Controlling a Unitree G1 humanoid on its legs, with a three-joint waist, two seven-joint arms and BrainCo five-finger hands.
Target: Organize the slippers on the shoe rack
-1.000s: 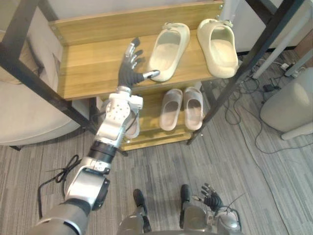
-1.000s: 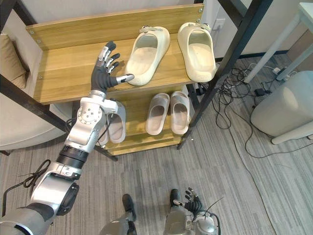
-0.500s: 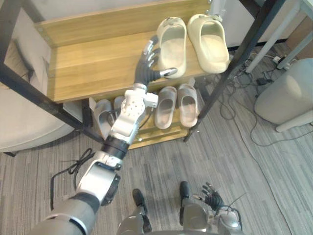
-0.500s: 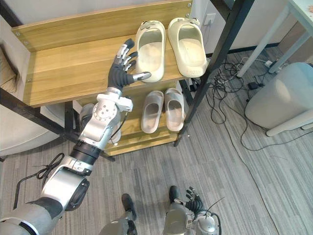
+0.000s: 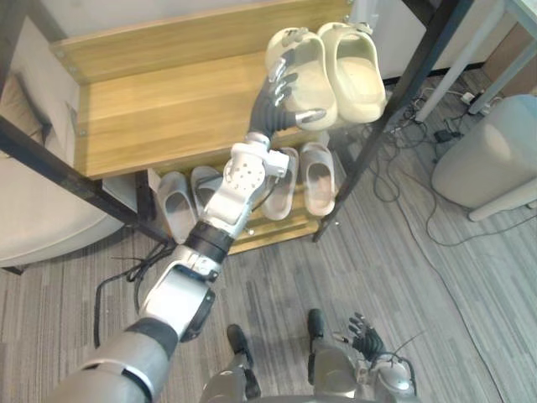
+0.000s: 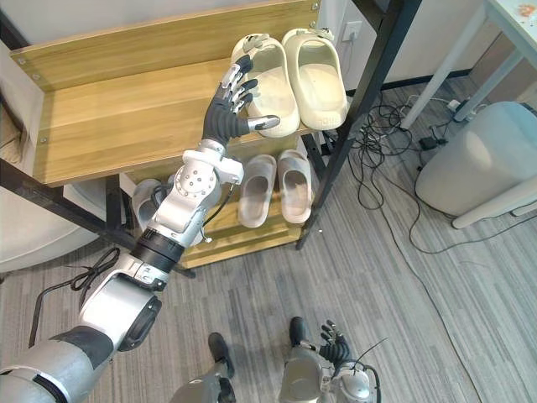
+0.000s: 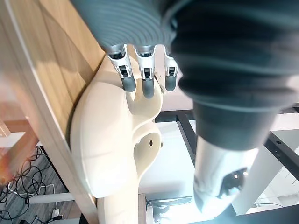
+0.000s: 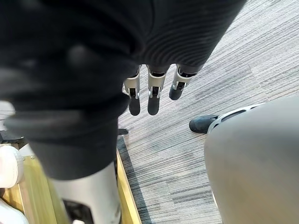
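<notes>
Reaching up to the top shelf (image 6: 117,117), the left hand (image 6: 228,113) sets straight, spread fingers against the left cream slipper (image 6: 273,84), thumb stretched across its near end. Its mate (image 6: 315,67) lies just beside it at the shelf's right end; the right hand (image 6: 334,340) hangs low, fingers relaxed.

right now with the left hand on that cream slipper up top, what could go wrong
1. The left slipper sits close to the front edge of the shelf; a push from the open left hand could slide it off.
2. It lies right beside the right slipper, which is by the post, so a sideways shove could jam or tip that one.
</notes>
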